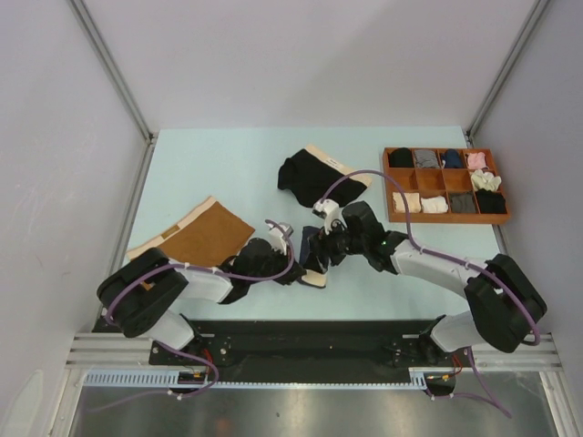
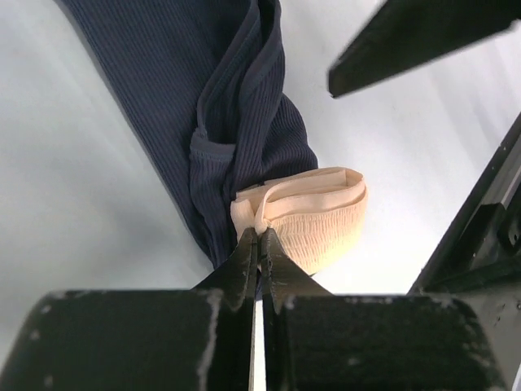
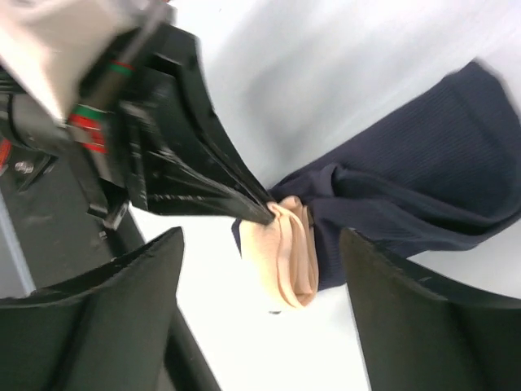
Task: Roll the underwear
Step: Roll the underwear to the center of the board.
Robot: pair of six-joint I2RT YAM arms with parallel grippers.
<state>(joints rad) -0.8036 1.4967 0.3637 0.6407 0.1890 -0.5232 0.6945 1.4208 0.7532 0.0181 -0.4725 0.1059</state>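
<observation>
The navy underwear point(image 1: 311, 248) lies at the table's near middle, folded into a long strip point(image 2: 212, 98) with its beige waistband point(image 2: 317, 216) doubled over at the near end. My left gripper point(image 2: 259, 236) is shut on the edge of that waistband fold. My right gripper point(image 3: 262, 244) is open just above it, one finger on each side of the waistband point(image 3: 285, 252), touching nothing. The left gripper point(image 3: 264, 213) shows there pinching the fold. The rust-brown underwear point(image 1: 205, 235) lies flat at the left. The black underwear point(image 1: 314, 177) lies behind the arms.
A brown wooden tray point(image 1: 444, 219) with several compartments of rolled garments stands at the back right. Both arms meet over the near middle of the pale table point(image 1: 228, 164). Grey walls close in the left and right sides.
</observation>
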